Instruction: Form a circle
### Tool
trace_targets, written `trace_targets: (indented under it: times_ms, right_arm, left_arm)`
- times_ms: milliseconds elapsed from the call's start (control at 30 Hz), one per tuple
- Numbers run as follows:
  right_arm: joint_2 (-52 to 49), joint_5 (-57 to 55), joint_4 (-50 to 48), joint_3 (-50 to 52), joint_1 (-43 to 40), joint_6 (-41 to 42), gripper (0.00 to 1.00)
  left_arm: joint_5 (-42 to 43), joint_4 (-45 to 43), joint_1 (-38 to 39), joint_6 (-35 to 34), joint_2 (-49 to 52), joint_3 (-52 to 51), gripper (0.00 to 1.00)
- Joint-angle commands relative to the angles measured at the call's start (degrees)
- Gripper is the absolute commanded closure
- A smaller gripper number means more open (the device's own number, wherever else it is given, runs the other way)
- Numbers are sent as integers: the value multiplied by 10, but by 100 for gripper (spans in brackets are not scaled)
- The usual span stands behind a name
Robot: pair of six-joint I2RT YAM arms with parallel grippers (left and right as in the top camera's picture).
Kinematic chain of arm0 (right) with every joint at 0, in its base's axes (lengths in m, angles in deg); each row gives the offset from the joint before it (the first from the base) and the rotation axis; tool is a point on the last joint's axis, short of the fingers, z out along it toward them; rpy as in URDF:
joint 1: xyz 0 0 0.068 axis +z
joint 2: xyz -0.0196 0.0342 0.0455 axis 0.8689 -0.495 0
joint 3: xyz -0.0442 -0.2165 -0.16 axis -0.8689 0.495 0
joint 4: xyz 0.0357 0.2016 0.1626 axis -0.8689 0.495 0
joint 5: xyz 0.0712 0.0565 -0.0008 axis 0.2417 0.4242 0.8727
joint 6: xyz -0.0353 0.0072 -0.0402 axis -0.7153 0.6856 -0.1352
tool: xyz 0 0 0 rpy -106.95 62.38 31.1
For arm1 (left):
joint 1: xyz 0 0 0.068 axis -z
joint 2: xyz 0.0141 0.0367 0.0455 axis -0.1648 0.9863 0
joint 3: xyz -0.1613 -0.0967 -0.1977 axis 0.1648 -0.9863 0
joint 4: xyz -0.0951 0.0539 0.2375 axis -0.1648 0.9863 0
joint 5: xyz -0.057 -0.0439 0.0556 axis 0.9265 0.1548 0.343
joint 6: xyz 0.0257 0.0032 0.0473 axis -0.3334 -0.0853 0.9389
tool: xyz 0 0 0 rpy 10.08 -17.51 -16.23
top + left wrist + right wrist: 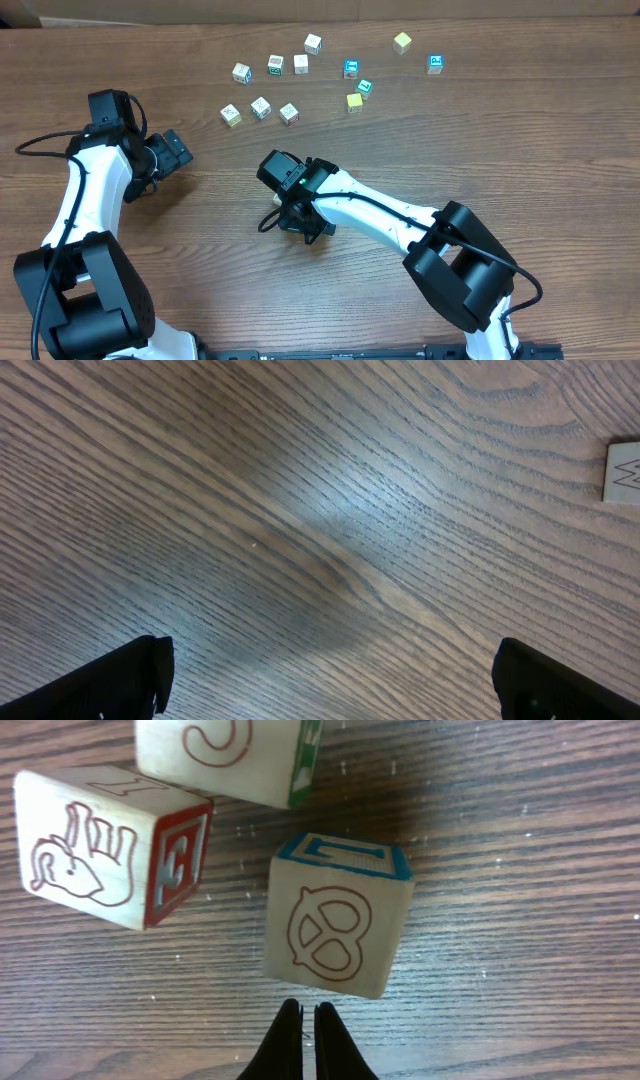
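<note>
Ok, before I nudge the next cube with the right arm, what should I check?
1. Right gripper shut for pushing: ok.
2. Pretzel cube straight ahead of its tips: ok.
3. Tips touching that cube: cannot tell.
4. Left gripper open, holding nothing: ok.
5. Circle formed: not ok, cubes lie scattered.

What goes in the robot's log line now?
left gripper: open, over table | right gripper: shut, by pretzel block | cubes: scattered, no circle
</note>
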Motion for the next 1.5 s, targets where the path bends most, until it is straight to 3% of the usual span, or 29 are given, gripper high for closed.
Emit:
trace_targets:
  times_ms: [0,1467]
  right_arm:
    - [9,-10,-4,2,2,7,96]
    - [9,-15,-21,2,2,7,96]
  left_arm:
    - [5,0,1,-3,4,2,1]
    - [5,0,1,-3,4,2,0]
